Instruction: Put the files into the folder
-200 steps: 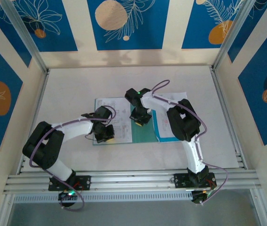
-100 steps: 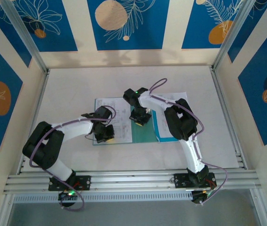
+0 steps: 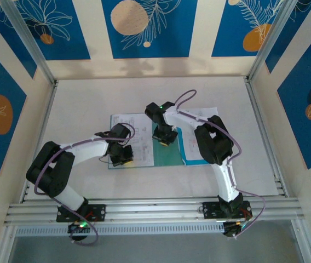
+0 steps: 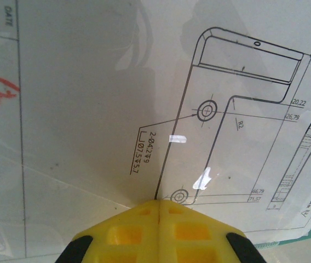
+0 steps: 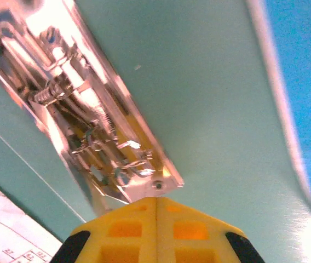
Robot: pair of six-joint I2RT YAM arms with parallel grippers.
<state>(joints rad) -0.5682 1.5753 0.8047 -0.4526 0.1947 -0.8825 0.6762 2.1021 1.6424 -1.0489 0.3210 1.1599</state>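
Note:
The teal-green folder [image 3: 166,154] lies open in the middle of the table. A white sheet printed with a technical drawing [image 3: 133,127] covers its left half. My left gripper [image 3: 124,156] is shut, and its yellow tips [image 4: 159,204] rest on that sheet [image 4: 90,109] near a drawn circle. My right gripper [image 3: 164,138] is shut too, its tips [image 5: 156,200] against the end of the metal clip mechanism [image 5: 90,126] on the folder's inside [image 5: 216,98]. A corner of the printed sheet [image 5: 2,230] shows beside it. More white paper [image 3: 202,116] lies to the right, partly under the right arm.
A bright blue flat piece [image 3: 191,150] lies against the folder's right edge, seen as a blue band [image 5: 309,66] in the right wrist view. Aluminium rails [image 3: 155,208] run along the near edge and both sides. Patterned walls enclose the table.
My right gripper drifted slightly left over the folder's spine and came back; the left gripper has stayed pressed on the sheet.

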